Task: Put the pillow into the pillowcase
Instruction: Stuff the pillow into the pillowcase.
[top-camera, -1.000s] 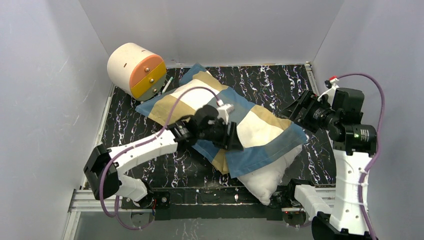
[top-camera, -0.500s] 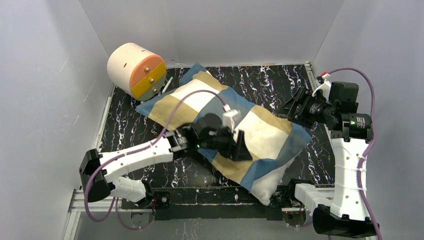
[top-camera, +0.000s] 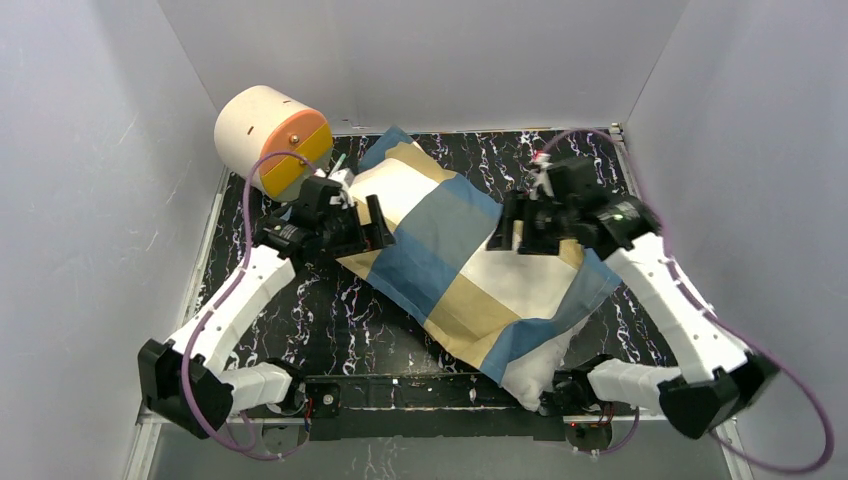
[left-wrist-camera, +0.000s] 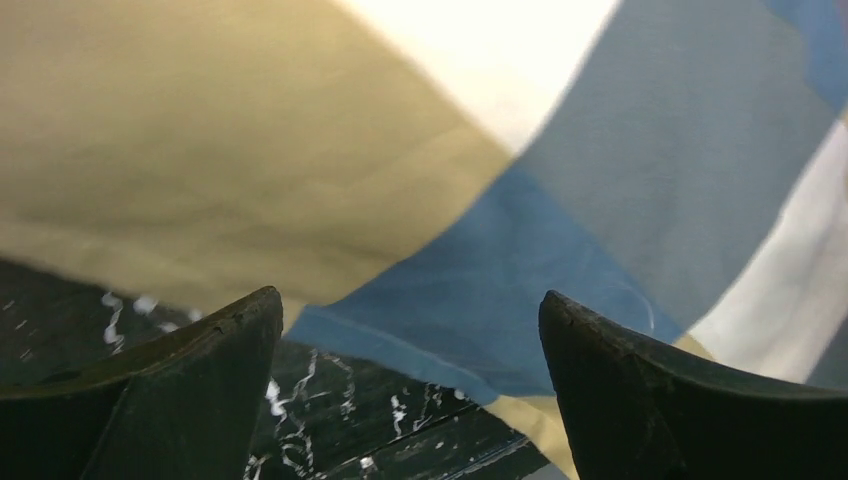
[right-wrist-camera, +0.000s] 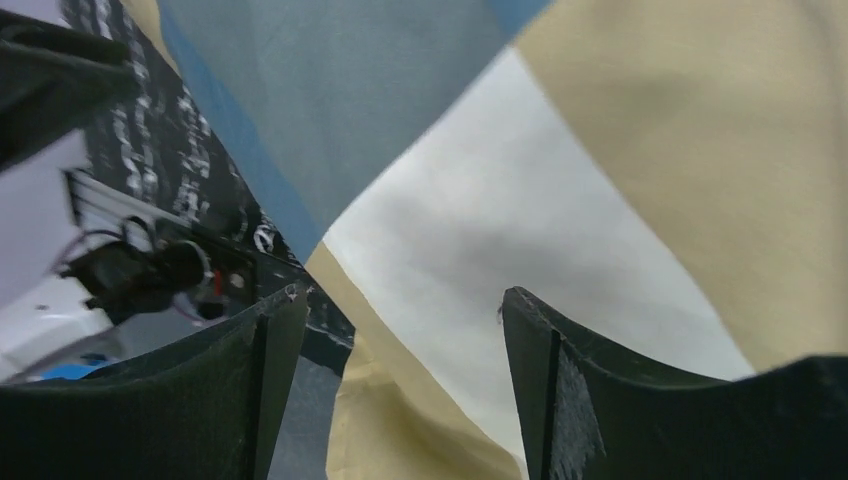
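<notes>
The pillow (top-camera: 535, 372) sits almost wholly inside the pillowcase (top-camera: 450, 262), and the pair lies slantwise across the counter (top-camera: 325, 320). Only a plump white corner bulges out of the open end at the near right, close to the counter's front edge.

The left fingers (top-camera: 375, 225) hover at the far left edge of the cover. The right fingers (top-camera: 507, 235) hang over its far right side. In both wrist views the fingers are spread wide with nothing between them, just the blue, tan and cream cloth below. I cannot tell whether either pair touches the cloth.

The job looks nearly done; what seems left is drawing the cover over that last corner.

The main risk is a bad pinch. If the fingers close too deep, they will likely catch the stuffing along with the thin cloth. A pull would then drag the whole bundle rather than slide the cover along. If they close too shallow, the smooth fabric may slip free.

Any tug toward the near side could push the bare corner over the front edge and let the weight tip the bundle off.

The left arm also works just beside the cream-and-orange cylinder (top-camera: 265, 135), so a wide swing could knock it.
</notes>
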